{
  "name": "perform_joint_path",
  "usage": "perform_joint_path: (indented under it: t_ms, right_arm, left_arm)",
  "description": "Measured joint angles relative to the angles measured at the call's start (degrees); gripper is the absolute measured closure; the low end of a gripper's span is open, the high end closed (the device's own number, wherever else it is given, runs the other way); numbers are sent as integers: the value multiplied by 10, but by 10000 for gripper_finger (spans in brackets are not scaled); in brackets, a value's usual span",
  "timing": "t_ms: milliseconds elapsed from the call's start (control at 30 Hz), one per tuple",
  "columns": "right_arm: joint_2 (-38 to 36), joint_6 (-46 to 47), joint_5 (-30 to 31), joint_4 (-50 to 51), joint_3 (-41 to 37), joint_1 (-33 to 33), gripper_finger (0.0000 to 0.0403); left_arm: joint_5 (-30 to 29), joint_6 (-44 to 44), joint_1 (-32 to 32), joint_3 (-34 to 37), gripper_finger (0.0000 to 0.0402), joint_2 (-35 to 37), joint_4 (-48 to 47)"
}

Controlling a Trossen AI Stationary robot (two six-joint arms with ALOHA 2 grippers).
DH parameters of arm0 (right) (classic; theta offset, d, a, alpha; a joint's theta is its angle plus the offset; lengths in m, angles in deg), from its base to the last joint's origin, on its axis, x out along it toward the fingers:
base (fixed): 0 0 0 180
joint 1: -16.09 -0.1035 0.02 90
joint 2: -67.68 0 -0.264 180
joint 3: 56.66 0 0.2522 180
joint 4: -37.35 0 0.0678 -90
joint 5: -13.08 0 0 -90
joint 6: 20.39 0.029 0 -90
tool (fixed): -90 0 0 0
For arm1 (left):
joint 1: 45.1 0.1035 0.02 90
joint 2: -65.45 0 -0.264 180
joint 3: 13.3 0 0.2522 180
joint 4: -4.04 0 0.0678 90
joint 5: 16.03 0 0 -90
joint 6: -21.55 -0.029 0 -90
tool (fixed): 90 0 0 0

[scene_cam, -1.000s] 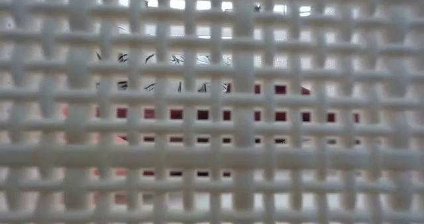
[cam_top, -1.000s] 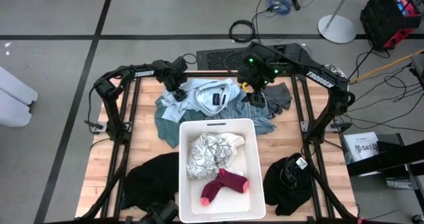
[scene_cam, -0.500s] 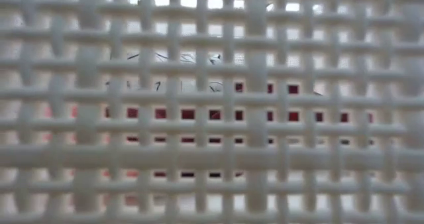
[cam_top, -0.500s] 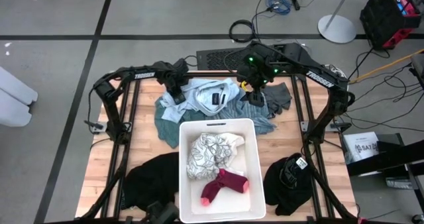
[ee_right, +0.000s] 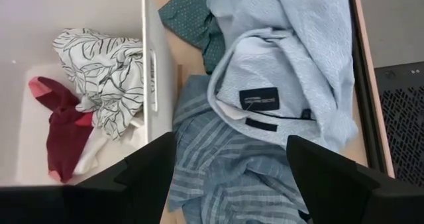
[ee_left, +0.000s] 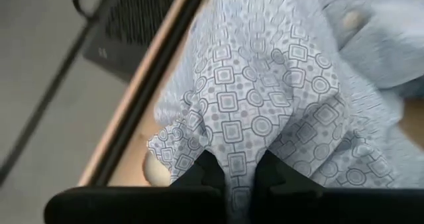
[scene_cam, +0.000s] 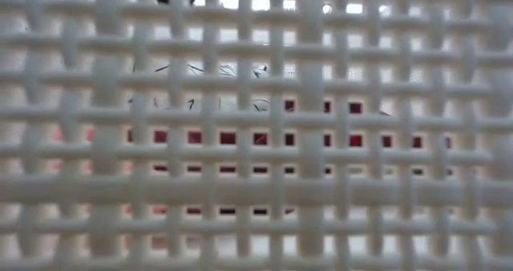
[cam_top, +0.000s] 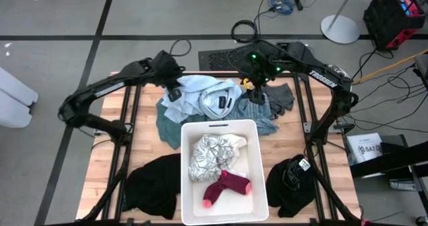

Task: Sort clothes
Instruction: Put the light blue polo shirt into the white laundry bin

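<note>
A pile of clothes lies at the table's far middle: a light blue shirt (cam_top: 212, 95) with a dark label, a teal garment (cam_top: 167, 127), a blue-white striped garment (cam_top: 259, 117) and a dark grey one (cam_top: 284, 97). My left gripper (cam_top: 174, 95) is shut on the light blue patterned cloth (ee_left: 265, 105) at the pile's left end. My right gripper (cam_top: 257, 96) hovers open over the striped garment (ee_right: 225, 171), touching nothing. The white bin (cam_top: 188, 179) holds a white line-patterned garment (cam_top: 214, 152) and a magenta sock (cam_top: 226, 187). My left gripper pinches a bunched fold of the light blue patterned cloth (ee_left: 237, 168) between its two fingers (ee_left: 202, 172). The cloth is gathered into creases that run toward the fingers. The rest of it spreads over the pile by the table's far edge.
Black garments lie at the near left (cam_top: 150, 182) and near right (cam_top: 291, 182) of the table. The bin's lattice wall (scene_cam: 256, 143) fills the low view. The table's frame rails (cam_top: 134, 105) run along both sides. Cables and a black box lie on the floor beyond the far edge.
My left arm has risen and swung its elbow out toward the table's left, with its gripper staying at the pile's left end on the light blue cloth. The cloth's left part has bunched toward the gripper. My right gripper has stayed open over the striped garment.
</note>
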Motion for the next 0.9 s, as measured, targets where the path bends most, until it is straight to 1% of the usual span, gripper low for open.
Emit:
perform_joint_path:
  t_ms: [167,367,433,567,700,800,900]
  right_arm:
    - [0,0,0,0,0,8,129]
    - [0,0,0,0,0,14,129]
    - [0,5,0,0,0,14,129]
    - [0,9,0,0,0,14,129]
    - [0,11,0,0,0,14,129]
    - [0,12,0,0,0,14,129]
    - [0,12,0,0,0,14,129]
  left_arm:
    - [8,26,-25,0,379,68,5]
    - [40,50,-45,0,374,131,39]
    - [66,59,-50,0,374,149,57]
    - [118,91,-58,-1,373,183,126]
    - [132,159,-67,-1,372,204,205]
    - [143,193,-72,-1,371,213,234]
    - [187,210,-73,-1,371,217,258]
